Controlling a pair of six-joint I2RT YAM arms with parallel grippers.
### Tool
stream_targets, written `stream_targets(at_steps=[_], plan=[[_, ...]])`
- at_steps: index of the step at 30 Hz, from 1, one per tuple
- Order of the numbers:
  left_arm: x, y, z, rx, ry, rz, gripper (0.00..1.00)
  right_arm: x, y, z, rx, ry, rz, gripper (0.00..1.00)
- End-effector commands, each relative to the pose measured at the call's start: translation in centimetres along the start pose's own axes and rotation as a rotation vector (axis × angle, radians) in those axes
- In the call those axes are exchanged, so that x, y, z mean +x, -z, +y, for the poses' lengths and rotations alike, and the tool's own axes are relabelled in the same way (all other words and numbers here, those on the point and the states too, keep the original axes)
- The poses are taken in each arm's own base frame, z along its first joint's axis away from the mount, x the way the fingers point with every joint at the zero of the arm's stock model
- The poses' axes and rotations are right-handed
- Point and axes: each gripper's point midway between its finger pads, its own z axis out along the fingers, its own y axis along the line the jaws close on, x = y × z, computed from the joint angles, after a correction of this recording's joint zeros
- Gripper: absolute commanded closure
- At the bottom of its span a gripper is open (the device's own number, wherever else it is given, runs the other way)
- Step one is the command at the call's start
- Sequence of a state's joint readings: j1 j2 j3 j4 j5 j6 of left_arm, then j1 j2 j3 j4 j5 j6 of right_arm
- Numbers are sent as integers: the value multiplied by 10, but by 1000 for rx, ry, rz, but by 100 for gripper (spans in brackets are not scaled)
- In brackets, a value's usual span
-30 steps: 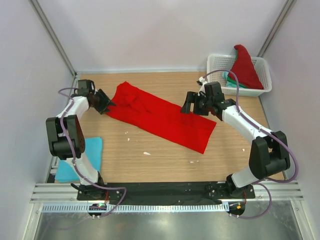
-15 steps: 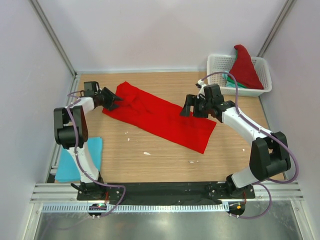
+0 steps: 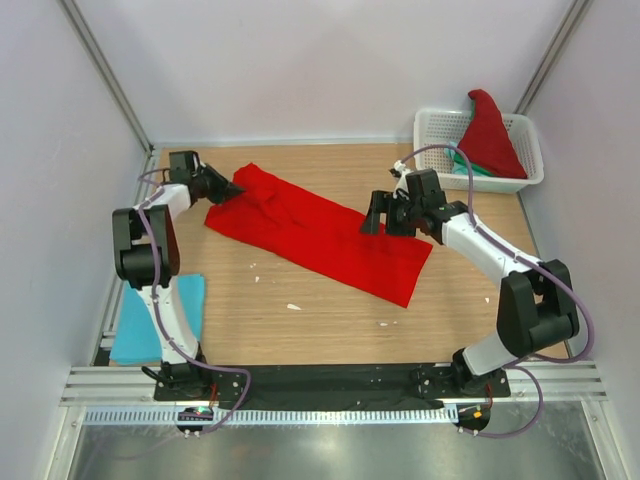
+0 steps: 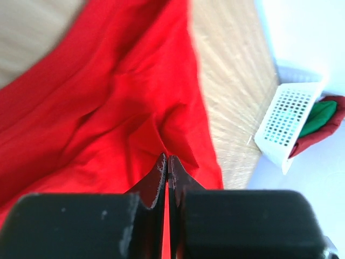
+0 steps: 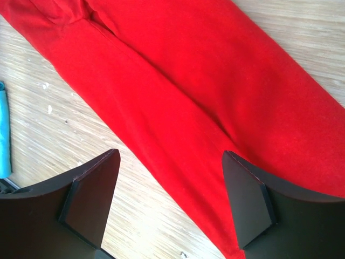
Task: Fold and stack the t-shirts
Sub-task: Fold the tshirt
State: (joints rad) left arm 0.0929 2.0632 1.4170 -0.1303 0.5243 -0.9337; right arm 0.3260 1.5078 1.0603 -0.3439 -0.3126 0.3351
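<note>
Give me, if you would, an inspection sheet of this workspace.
Surface: wooden table.
Job's things: long red shirt flat mid-table; blue shirt at left near edge; second red shirt and green shirt in white basket, far right.
Clutter: white specks on the wood.
Grippers: left gripper shut on the long red shirt's left end; right gripper open over its right half.
Cables: purple cables looping along both arms.
Surroundings: white walls, metal posts.

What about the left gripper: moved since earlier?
Yes. Left gripper moved toward the table's far edge, slightly toward the basket; now shut on the red shirt.
</note>
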Motion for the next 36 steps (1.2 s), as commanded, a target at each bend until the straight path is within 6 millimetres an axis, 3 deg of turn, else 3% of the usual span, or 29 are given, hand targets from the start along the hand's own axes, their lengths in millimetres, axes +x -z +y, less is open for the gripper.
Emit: stream_targets(at_steps=[1, 5, 8, 10, 11, 13, 14, 17, 18, 19, 20, 22, 23, 25, 28, 29, 31, 32, 33, 36], plan=[[-9, -1, -46, 105, -112, -27, 100, -13, -6, 2, -5, 35, -32, 18], [-14, -9, -75, 148, -189, -44, 100, -24, -22, 4, -27, 20, -53, 18], [-17, -16, -85, 157, -220, -61, 100, -49, -35, 9, -49, 24, -119, 20], [-25, -23, -90, 166, -258, -80, 100, -58, -49, 8, -54, 4, -130, 21], [-27, -25, -90, 164, -264, -81, 100, -74, -50, 16, -70, 10, -157, 21], [-28, -35, -81, 145, -255, -73, 96, -77, -69, 20, -88, 6, -149, 22], [-30, -36, -81, 145, -256, -77, 90, -92, -73, 29, -114, 27, -181, 22], [-31, -33, -72, 97, -268, -101, 55, -105, -97, 45, -156, 54, -199, 22], [-32, -28, -71, 80, -280, -114, 36, -113, -102, 53, -186, 64, -225, 23], [-36, -24, -65, 39, -290, -147, 33, -117, -109, 56, -200, 52, -230, 23], [-42, -11, -71, 24, -339, -177, 33, -128, -120, 61, -224, 62, -258, 24], [-47, 6, -66, -58, -368, -215, 36, -130, -134, 75, -272, 87, -265, 28], [-52, 24, -76, -65, -415, -254, 37, -136, -147, 81, -295, 110, -278, 31], [-52, 45, -77, -107, -444, -290, 46, -133, -171, 100, -337, 194, -257, 49], [-40, 52, -71, -110, -451, -260, 54, -127, -192, 121, -348, 295, -232, 48], [-32, 52, -72, -88, -451, -229, 54, -134, -193, 130, -355, 356, -253, 48], [-17, 50, -66, -62, -429, -173, 52, -132, -206, 138, -363, 414, -263, 45], [-5, 46, -73, 8, -431, -122, 47, -134, -209, 141, -368, 448, -281, 42], [4, 40, -65, 12, -399, -84, 45, -127, -220, 138, -371, 454, -271, 42], [16, 30, -63, 52, -370, -14, 44, -124, -227, 152, -445, 474, -271, 44]])
